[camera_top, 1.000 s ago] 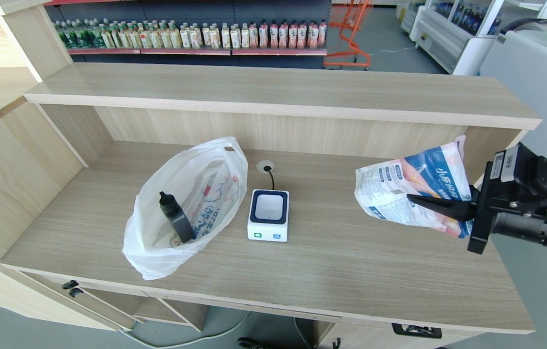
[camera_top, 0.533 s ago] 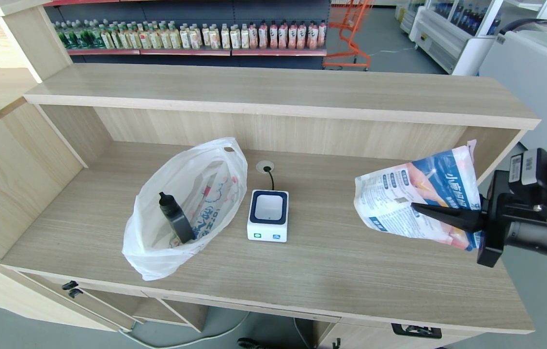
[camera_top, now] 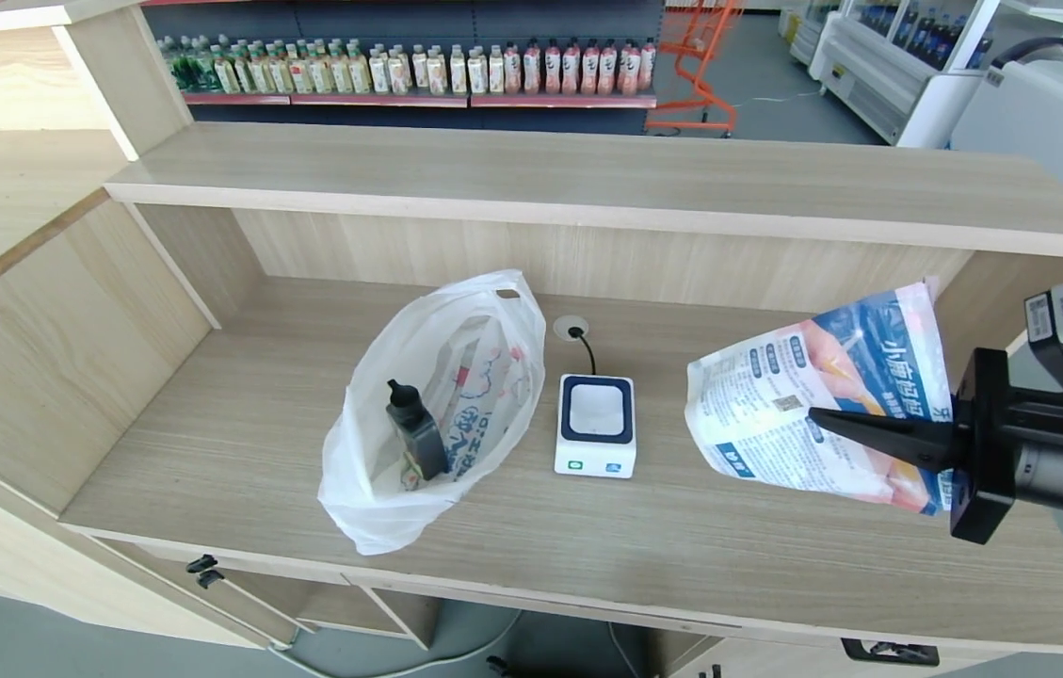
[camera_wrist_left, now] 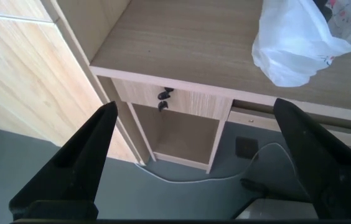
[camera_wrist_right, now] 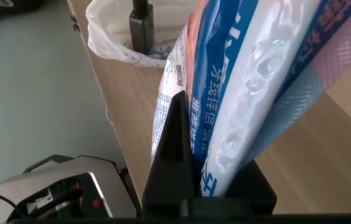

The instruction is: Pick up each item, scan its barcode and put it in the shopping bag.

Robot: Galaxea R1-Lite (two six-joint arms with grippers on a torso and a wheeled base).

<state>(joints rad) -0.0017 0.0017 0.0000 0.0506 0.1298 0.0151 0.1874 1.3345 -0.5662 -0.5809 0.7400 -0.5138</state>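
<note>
Head view: the packet (camera_top: 766, 395) is clamped by the right gripper (camera_top: 821, 416) above the counter's (camera_top: 682, 546) right end, long axis pointed at the scanner (camera_top: 595, 426). Left wrist view: the left gripper (camera_wrist_left: 194, 168) is spread wide. Right wrist view: the packet is pinched

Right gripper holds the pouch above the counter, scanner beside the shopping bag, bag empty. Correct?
Not empty: the head view shows a dark bottle inside the shopping bag. The right gripper does hold the pouch above the counter, scanner beside the bag.
</note>
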